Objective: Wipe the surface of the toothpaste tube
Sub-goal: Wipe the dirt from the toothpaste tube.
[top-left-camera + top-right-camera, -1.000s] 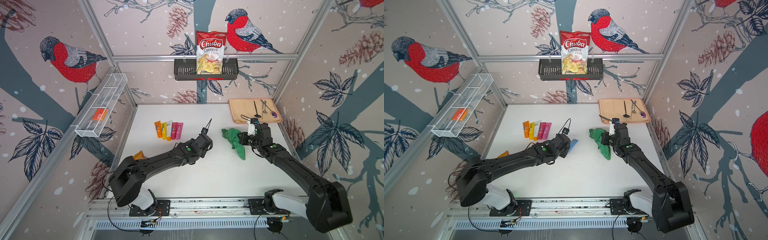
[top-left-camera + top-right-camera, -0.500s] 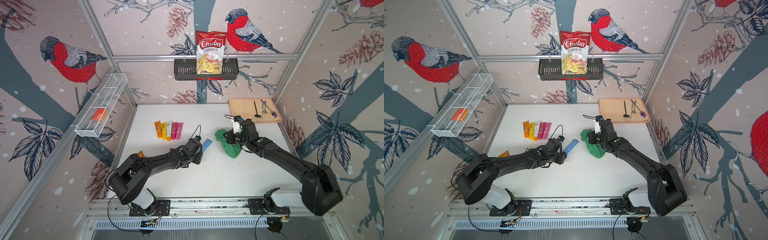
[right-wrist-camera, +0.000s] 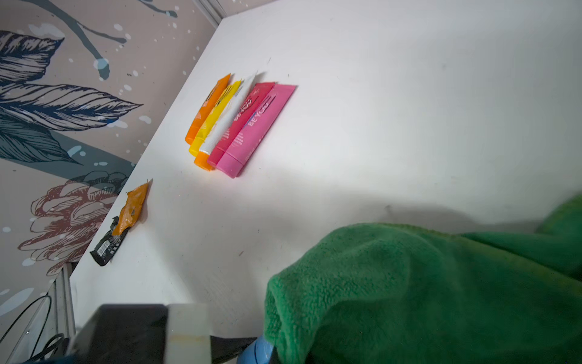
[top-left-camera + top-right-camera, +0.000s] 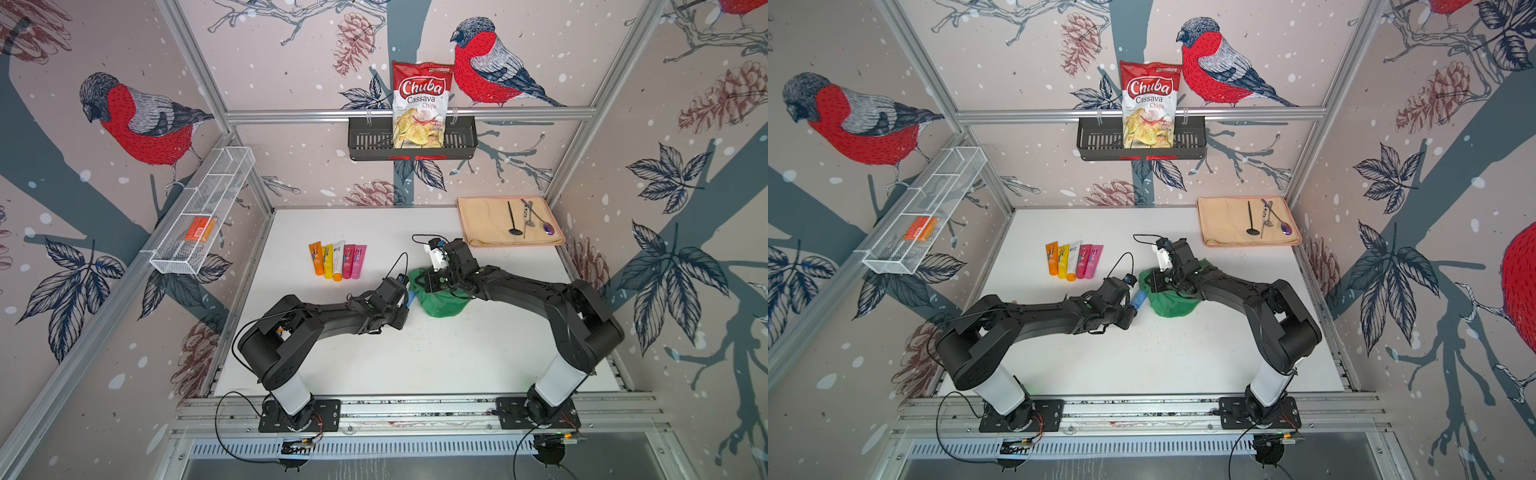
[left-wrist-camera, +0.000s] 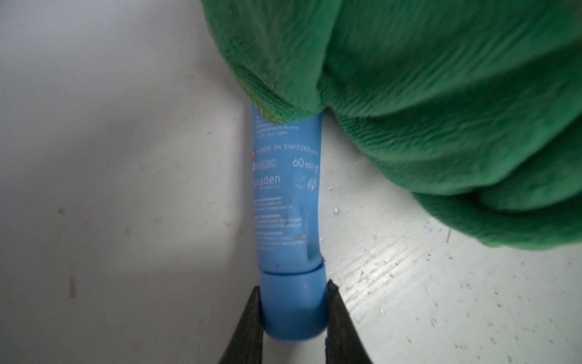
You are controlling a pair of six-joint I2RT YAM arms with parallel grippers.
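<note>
Both busy: left pincer (image 5: 293, 291) clamps the blue toothpaste tube (image 5: 286, 195) by its cap, right pincer (image 4: 432, 286) pinches the green cloth (image 4: 442, 306) draped over the tube's end

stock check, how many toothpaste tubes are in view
6. Five lie in a row: orange, yellow, white, red, pink. The blue tube is in the left gripper, partly under the green cloth.
</note>
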